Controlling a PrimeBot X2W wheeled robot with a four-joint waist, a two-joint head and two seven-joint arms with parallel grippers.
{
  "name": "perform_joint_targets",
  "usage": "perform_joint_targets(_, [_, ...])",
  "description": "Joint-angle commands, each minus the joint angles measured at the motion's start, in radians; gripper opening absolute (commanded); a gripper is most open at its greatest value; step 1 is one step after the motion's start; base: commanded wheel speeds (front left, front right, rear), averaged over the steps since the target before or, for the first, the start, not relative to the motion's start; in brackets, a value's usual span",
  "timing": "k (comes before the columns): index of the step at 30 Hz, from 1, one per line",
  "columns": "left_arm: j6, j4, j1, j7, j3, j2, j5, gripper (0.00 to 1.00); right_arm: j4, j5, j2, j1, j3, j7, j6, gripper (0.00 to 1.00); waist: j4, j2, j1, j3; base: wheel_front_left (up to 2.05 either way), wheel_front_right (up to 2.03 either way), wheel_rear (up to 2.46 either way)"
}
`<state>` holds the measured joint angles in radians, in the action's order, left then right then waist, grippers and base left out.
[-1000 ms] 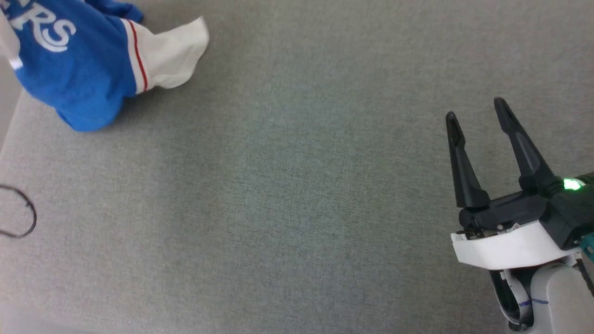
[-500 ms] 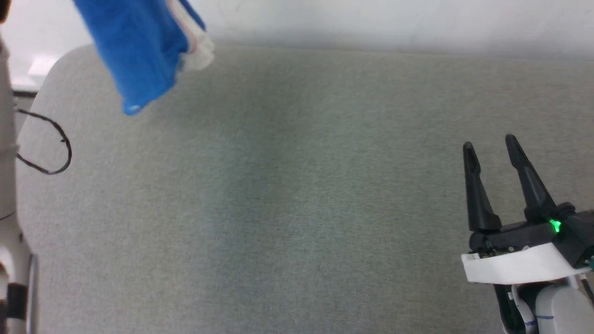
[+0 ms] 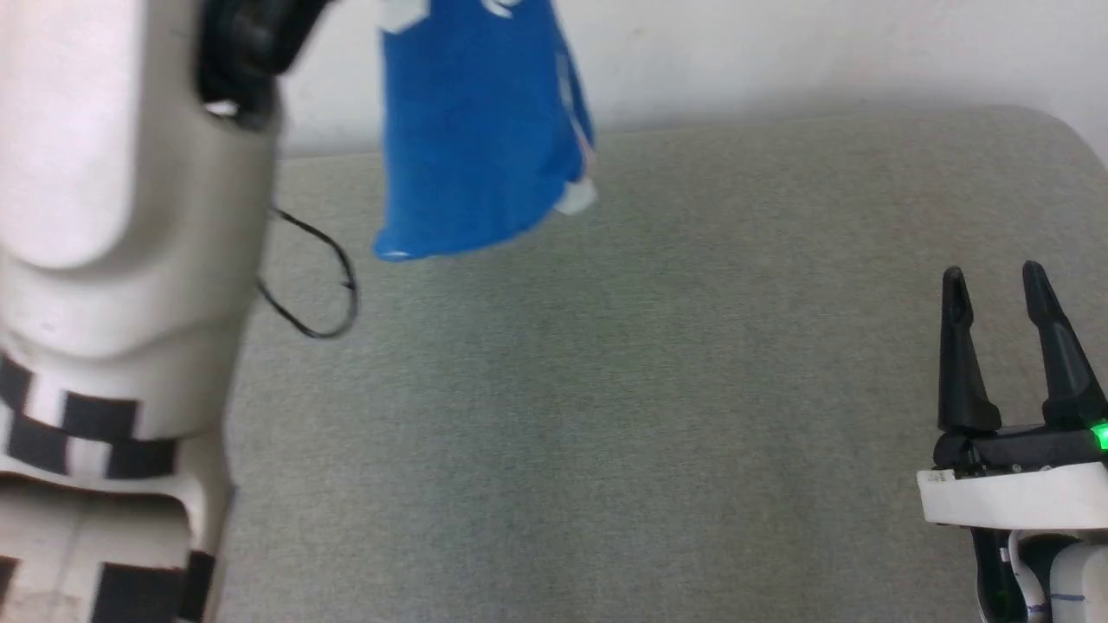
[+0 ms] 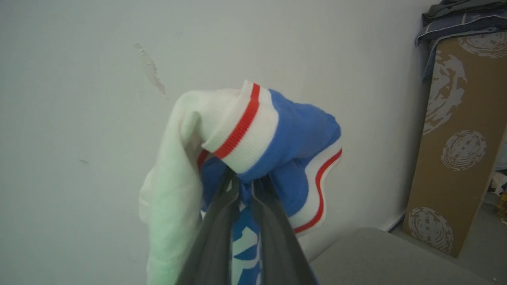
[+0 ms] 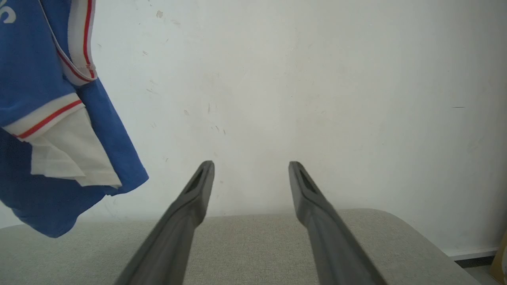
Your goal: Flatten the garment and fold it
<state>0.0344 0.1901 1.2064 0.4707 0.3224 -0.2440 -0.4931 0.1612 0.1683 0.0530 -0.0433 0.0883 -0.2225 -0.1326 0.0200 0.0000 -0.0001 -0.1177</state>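
surface: grey fabric-covered tabletop (image 3: 658, 415), kinda felt-like, rounded far-right corner, far edge up by a white wall (image 3: 779, 52) | on it: thin black cable loop (image 3: 347, 268), far left, honestly can't tell if it's resting or hanging

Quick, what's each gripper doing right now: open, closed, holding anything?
Left gripper: closed on the garment, which hangs from it.
Right gripper: open, holding nothing.

The garment (image 3: 472, 147), bunched on the grey surface (image 3: 606, 433) a second ago, has been lifted clear, hung from the pinched left gripper (image 4: 245, 183).
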Motion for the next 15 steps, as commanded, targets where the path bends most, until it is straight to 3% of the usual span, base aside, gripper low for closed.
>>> perform_joint_targets(1, [-0.003, -0.01, -0.035, 0.0, 0.016, 0.026, -0.008, 0.0, 0.004, 0.009, -0.003, 0.002, 0.004, -0.007, 0.002, 1.0, 0.049, 0.0, 0.0001, -0.005, 0.0, 0.0, 0.0])
perform_joint_targets(8, [-0.032, 0.021, -0.22, -0.04, 0.1, 0.131, -0.037, 0.0, -0.003, 0.025, -0.003, 0.0, 0.023, -0.015, 0.002, 1.0, 0.086, 0.0, 0.0001, -0.017, 0.0, 0.0, 0.0])
perform_joint_targets(15, [-0.045, 0.181, -0.475, -0.052, 0.206, 0.155, -0.043, 0.0, -0.017, 0.029, -0.003, -0.003, 0.001, -0.018, 0.002, 1.0, 0.116, 0.0, 0.0001, -0.022, 0.0, 0.0, 0.0])
